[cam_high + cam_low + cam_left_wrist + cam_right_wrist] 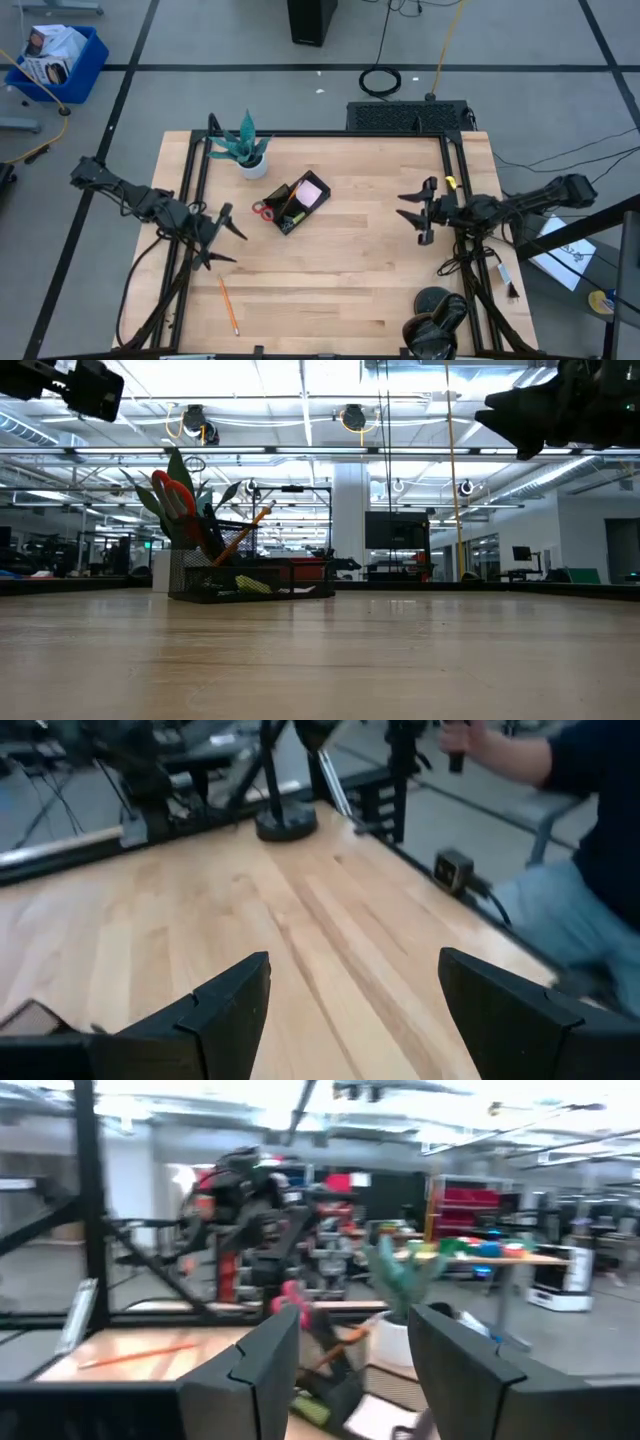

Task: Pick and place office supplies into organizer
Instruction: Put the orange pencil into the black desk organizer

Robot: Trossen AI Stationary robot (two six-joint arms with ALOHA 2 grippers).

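Note:
The black organizer [290, 205] stands on the wooden table, left of the middle. In it are a pink sticky-note pad [311, 191], red-handled scissors [264, 210] and an orange pencil [246, 530]; scissors and pencil stand upright and lean above its rim in the low view. Another orange pencil [228, 306] lies flat near the table's near left corner. My left gripper [232, 240] hovers open, left of the organizer and nearer the front, with nothing between its fingers [225, 1010]. My right gripper [408, 212] hovers open by the right edge, pointing at the organizer [335, 1380].
A potted green plant [248, 150] stands just behind the organizer at the far left. A black round-footed stand [440, 305] sits at the near right corner. A seated person [590, 830] is beyond the table's edge. Bare wood lies between the organizer and my right gripper.

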